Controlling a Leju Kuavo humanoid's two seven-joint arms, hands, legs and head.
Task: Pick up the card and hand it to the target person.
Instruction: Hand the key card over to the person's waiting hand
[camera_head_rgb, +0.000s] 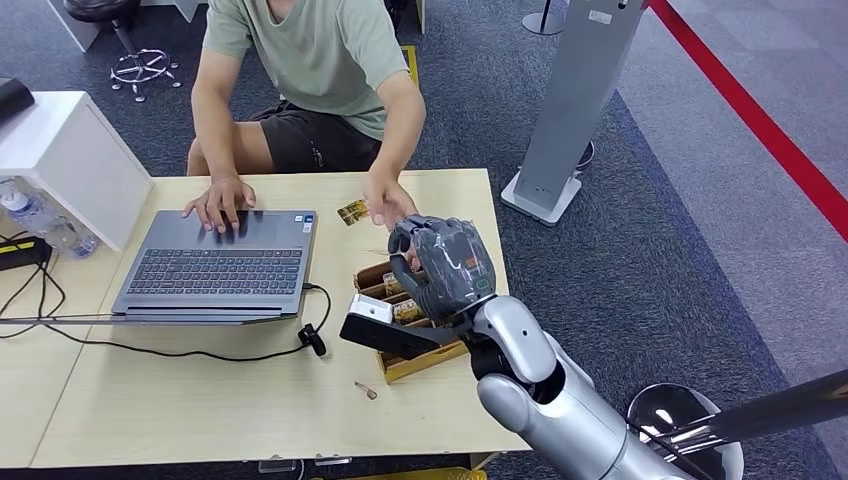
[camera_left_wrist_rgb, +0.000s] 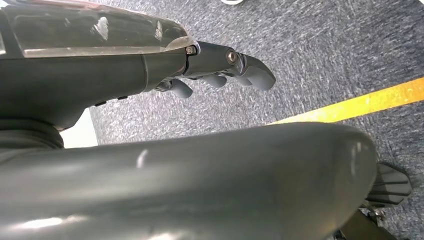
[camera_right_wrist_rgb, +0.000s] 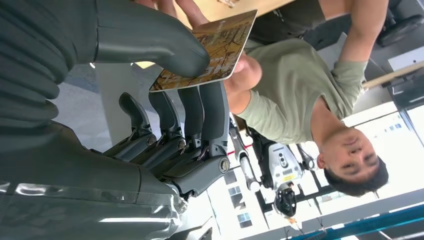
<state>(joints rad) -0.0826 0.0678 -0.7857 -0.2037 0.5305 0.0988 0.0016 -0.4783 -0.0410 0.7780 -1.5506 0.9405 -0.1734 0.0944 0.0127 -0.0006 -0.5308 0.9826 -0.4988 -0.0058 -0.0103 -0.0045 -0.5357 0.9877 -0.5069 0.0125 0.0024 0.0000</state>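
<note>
My right hand (camera_head_rgb: 443, 265) hovers over the table's right side, above a wooden card box (camera_head_rgb: 400, 365). In the right wrist view its thumb (camera_right_wrist_rgb: 150, 45) and fingers pinch a brown patterned card (camera_right_wrist_rgb: 220, 47). The seated person's fingers (camera_right_wrist_rgb: 175, 6) reach the card's far end. From the head view, that person's hand (camera_head_rgb: 392, 205) sits just beyond my fingertips, with a brown card (camera_head_rgb: 352, 212) lying on the table beside it. These are two different cards. My left hand (camera_left_wrist_rgb: 215, 65) hangs over the carpet, fingers loosely apart, holding nothing.
A laptop (camera_head_rgb: 215, 265) lies at the table's left, the person's other hand (camera_head_rgb: 222, 205) on its touchpad, a cable (camera_head_rgb: 180, 350) trailing from it. A white box (camera_head_rgb: 70, 160) and water bottle (camera_head_rgb: 35, 220) stand far left. A grey stand (camera_head_rgb: 570, 110) rises right of the table.
</note>
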